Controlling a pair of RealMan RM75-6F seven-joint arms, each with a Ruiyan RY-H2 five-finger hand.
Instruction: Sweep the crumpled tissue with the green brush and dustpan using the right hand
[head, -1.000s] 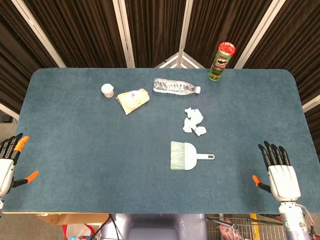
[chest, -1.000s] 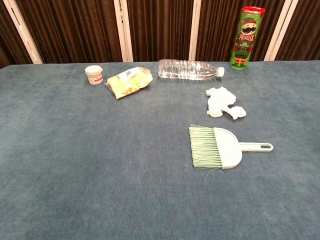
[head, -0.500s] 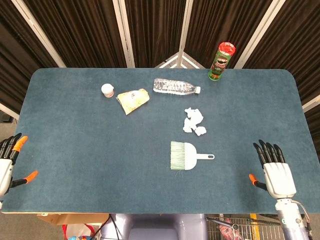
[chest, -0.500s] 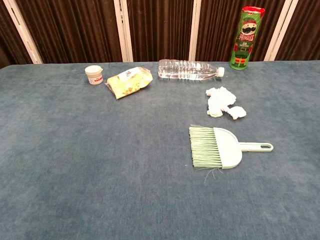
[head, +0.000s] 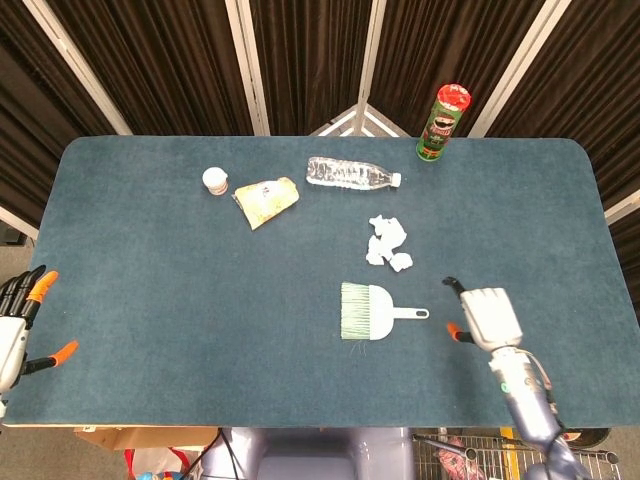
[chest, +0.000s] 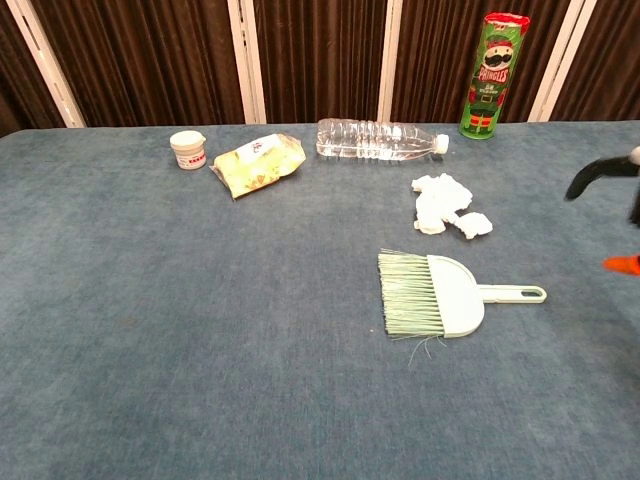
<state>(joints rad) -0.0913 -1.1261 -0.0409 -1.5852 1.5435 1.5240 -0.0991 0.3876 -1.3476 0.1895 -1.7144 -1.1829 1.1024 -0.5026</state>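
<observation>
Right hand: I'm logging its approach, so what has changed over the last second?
The right hand moved in from the table's right edge toward the brush handle and now shows at the chest view's right edge; it holds nothing yet. The brush, the tissue and the left hand stayed put.

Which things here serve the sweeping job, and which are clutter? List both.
Job:
- pale green plastic brush and dustpan
- white crumpled tissue
- right hand, holding nothing

Clutter:
- clear plastic water bottle, lying down
- green Pringles can, upright
- yellow snack packet
- small white jar
</observation>
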